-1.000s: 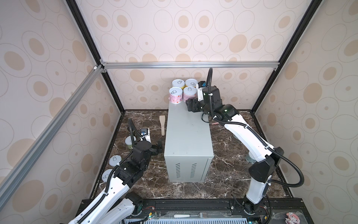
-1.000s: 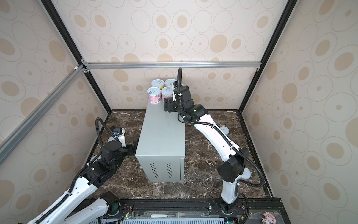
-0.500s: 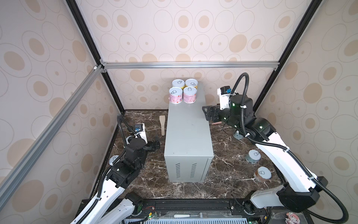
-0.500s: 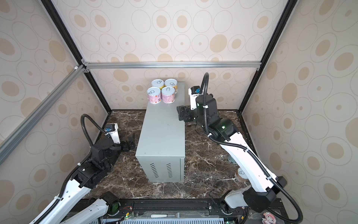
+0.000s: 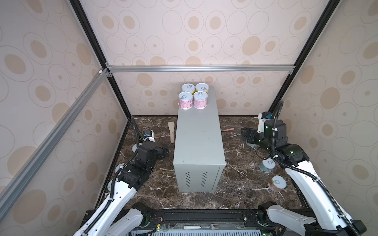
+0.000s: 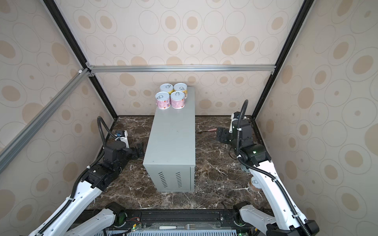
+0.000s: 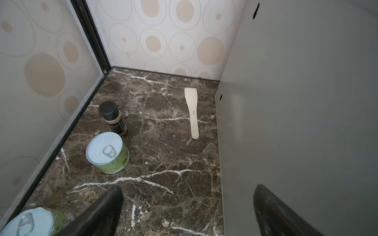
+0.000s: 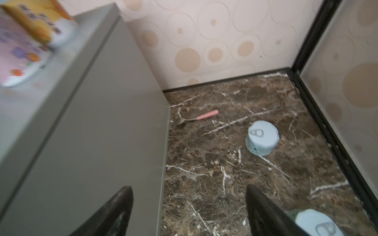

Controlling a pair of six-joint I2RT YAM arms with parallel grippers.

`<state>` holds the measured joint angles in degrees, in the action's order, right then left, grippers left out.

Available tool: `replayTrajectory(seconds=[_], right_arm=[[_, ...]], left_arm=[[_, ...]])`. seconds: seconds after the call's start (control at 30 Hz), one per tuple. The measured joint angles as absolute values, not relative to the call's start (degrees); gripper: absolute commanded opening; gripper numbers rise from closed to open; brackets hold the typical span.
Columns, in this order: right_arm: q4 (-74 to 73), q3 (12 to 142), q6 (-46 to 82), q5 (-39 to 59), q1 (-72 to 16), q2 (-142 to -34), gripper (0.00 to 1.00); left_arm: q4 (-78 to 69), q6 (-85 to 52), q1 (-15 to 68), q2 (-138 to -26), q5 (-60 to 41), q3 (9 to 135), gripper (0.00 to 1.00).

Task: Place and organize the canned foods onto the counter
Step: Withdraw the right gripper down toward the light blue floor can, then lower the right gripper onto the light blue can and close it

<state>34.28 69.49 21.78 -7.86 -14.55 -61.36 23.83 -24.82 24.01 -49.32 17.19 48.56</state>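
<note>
Several cans stand in a tight block on the far end of the grey counter (image 5: 198, 139) (image 6: 173, 139): two pink (image 5: 185, 100) in front, two yellow (image 5: 202, 88) behind. My left gripper (image 7: 188, 190) (image 5: 164, 151) is open and empty, low beside the counter's left wall. A green can (image 7: 107, 152) stands ahead of it and another (image 7: 30, 221) close by its finger. My right gripper (image 8: 189, 190) (image 5: 246, 133) is open and empty, high up to the right of the counter. Ahead stands a light blue can (image 8: 262, 137), with another (image 8: 319, 223) beside its finger.
A dark-capped bottle (image 7: 112, 117) stands by the left wall and a wooden spatula (image 7: 192, 113) lies along the counter's left side. A pink-handled fork (image 8: 201, 117) lies right of the counter. A light blue can (image 5: 268, 164) and a brown can (image 5: 277, 182) sit near the right arm.
My right gripper left the cans on the counter's far end, swung right and came down a little beside the counter, its jaws widening. The left arm shifted slightly forward.
</note>
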Motion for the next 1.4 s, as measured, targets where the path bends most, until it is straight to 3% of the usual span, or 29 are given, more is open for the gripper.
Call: replayTrajectory(seconds=[0.2, 0.23, 0.27, 0.67, 1.07, 1.4], right_arm=[[32.2, 64.5, 25.0, -6.6, -8.3, -64.6, 0.91], [31.2, 63.8, 25.4, -7.0, -8.0, -65.4, 0.92], [30.2, 63.0, 26.0, -7.5, -7.7, -66.2, 1.0], [20.9, 60.8, 27.8, -10.7, -3.0, -82.6, 1.0], [18.5, 70.7, 27.8, -10.8, 1.8, -101.9, 1.0], [19.7, 80.1, 27.6, -10.5, 3.4, -112.0, 1.0]], left_arm=[[23.1, -25.6, 21.1, -52.0, 12.1, 47.5, 0.99], [22.9, -25.7, 20.9, -52.2, 11.5, 47.3, 0.99], [22.7, -25.7, 20.8, -52.4, 10.6, 47.2, 0.99], [18.0, -25.7, 19.6, -57.1, 4.2, 45.6, 0.99], [14.7, -25.7, 18.9, -58.5, 1.5, 41.8, 0.99], [13.7, -25.1, 17.1, -59.3, -0.1, 41.8, 0.99]])
